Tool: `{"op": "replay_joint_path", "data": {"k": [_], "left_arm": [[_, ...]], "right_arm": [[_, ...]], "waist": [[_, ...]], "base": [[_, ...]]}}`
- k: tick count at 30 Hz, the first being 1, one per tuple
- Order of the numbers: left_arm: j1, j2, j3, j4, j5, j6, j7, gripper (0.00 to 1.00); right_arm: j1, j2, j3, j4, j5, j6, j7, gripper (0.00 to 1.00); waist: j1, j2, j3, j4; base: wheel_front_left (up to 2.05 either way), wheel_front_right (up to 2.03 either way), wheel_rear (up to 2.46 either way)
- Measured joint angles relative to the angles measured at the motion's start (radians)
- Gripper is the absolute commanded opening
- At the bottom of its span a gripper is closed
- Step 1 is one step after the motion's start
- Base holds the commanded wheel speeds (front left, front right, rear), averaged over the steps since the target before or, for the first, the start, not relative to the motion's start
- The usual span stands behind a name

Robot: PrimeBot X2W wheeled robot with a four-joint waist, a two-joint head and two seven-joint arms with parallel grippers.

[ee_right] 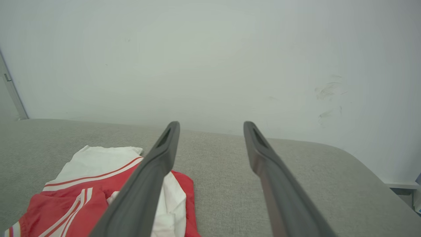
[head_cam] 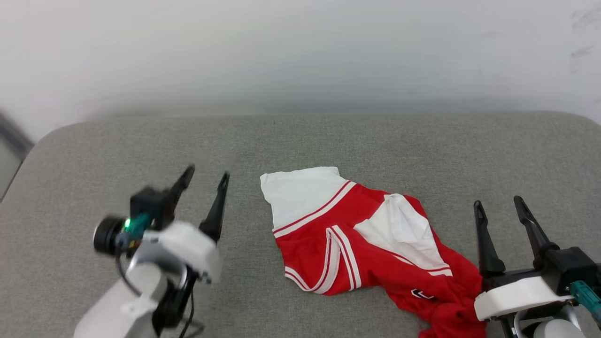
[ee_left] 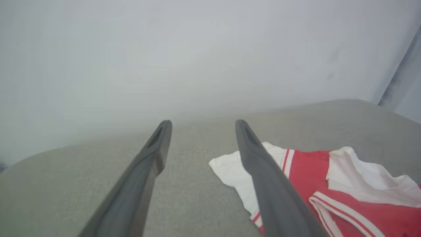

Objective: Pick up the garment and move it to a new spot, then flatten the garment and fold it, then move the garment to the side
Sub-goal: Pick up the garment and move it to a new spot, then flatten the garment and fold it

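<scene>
Left pincer (head_cam: 207,173) mid-left, fingers apart and empty, hovering just left of the garment (head_cam: 366,234) and not touching it; garment lies crumpled right of centre on the grey cushioned surface (head_cam: 375,141), nothing lifted yet, so the step in hand looks like the first pick-up; to do it well, probably come down on the far-left white corner with the left and on the bunched red end with the right, pinch only the top layers, close fully before lifting, and raise both together so thin fabric doesn't slip or drag; the jersey is red with white panels folded over on top, red-white striped trim curling through the middle, a scrap of black white-outlined print near the lower right, and that end heaped and running under the right arm's wrist body; right pincer (head_cam: 497,203) low right, fingers spread, empty, just beside the garment's right edge.
</scene>
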Motion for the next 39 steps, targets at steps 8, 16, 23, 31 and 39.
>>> {"op": "replay_joint_path", "data": {"k": [8, 16, 23, 31, 39], "left_arm": [[0.333, -0.024, 0.191, -0.252, 0.116, 0.026, 0.0, 1.0], [0.486, -0.161, 0.348, -0.36, 0.244, -0.04, 0.0, 1.0], [0.494, -0.225, 0.397, -0.331, 0.327, -0.118, 0.0, 1.0], [0.491, -0.282, 0.438, -0.298, 0.391, -0.179, 0.0, 1.0], [0.439, -0.343, 0.481, -0.294, 0.436, -0.223, 0.0, 1.0]], "right_arm": [[0.019, 0.0, 0.007, 0.003, 0.008, 0.0, 0.001, 1.0], [0.035, 0.0, 0.009, 0.003, 0.006, 0.0, 0.004, 1.0], [0.036, 0.0, 0.019, -0.001, 0.001, 0.0, 0.005, 1.0], [0.014, -0.001, 0.053, -0.026, -0.038, 0.0, 0.112, 1.0], [-0.13, -0.144, 0.26, -0.071, 0.04, 0.0, 0.596, 1.0]], "waist": [[0.0, 0.0, -0.007, 0.005], [0.0, 0.0, -0.005, 0.012], [0.0, 0.0, 0.003, 0.014], [0.0, 0.0, 0.045, 0.019], [0.0002, 0.0, 0.114, 0.043]], "base": [[0.0, 0.0, 0.0], [0.0, 0.0, 0.0], [0.0, 0.0, 0.0], [0.0, 0.0, 0.0], [0.0, 0.0, 0.0]]}}
